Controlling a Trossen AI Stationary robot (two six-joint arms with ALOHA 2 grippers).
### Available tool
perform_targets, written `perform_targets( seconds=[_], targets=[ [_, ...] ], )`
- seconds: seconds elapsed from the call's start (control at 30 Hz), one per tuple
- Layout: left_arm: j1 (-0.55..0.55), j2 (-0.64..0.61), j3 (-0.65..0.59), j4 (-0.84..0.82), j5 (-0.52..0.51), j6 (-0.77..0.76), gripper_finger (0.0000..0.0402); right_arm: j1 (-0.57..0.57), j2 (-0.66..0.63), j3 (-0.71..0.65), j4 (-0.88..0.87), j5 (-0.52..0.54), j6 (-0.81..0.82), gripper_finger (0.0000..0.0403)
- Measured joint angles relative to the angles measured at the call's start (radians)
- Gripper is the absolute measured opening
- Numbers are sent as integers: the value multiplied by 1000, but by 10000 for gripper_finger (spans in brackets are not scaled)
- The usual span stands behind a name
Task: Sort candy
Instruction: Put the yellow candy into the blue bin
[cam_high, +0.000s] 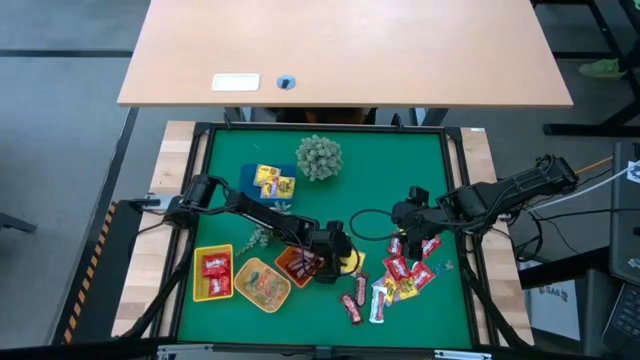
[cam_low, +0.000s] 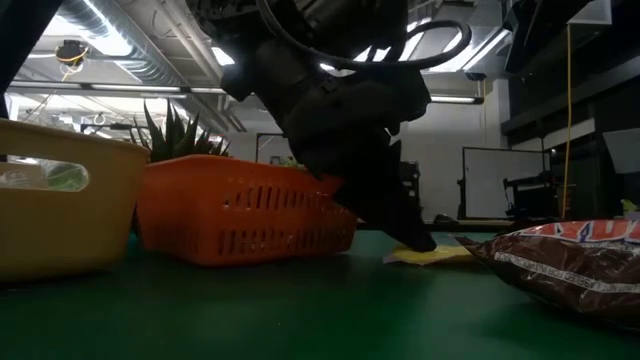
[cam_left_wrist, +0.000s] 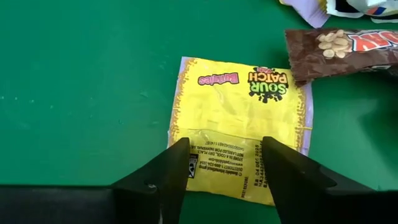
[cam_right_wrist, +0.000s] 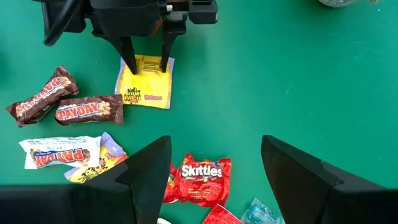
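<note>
Here, the left gripper (cam_left_wrist: 225, 163) stands low over a yellow Sour Patch packet (cam_left_wrist: 239, 118) at the centre of the left wrist frame, fingers apart, their tips straddling its near edge. The right gripper (cam_right_wrist: 214, 171) hangs spread open above the loose candy pile (cam_high: 395, 280), lower right of the green mat (cam_high: 400, 170) in the high view.

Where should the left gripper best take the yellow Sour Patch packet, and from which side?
Probably at the packet's plain sealed edge, coming straight down: it lies flat on the mat, and the open left gripper already straddles that edge, away from the brown bar.
</note>
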Motion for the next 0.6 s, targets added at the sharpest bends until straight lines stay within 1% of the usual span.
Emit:
perform_targets(
  seconds=[0.43,0.6],
  targets=[
    [2,3,-3,13,-6,-7,66,0,0,0,2,0,0,250],
    [2,-25,-7,7,-7,-8,33,0,0,0,3,-1,0,250]
  ],
)
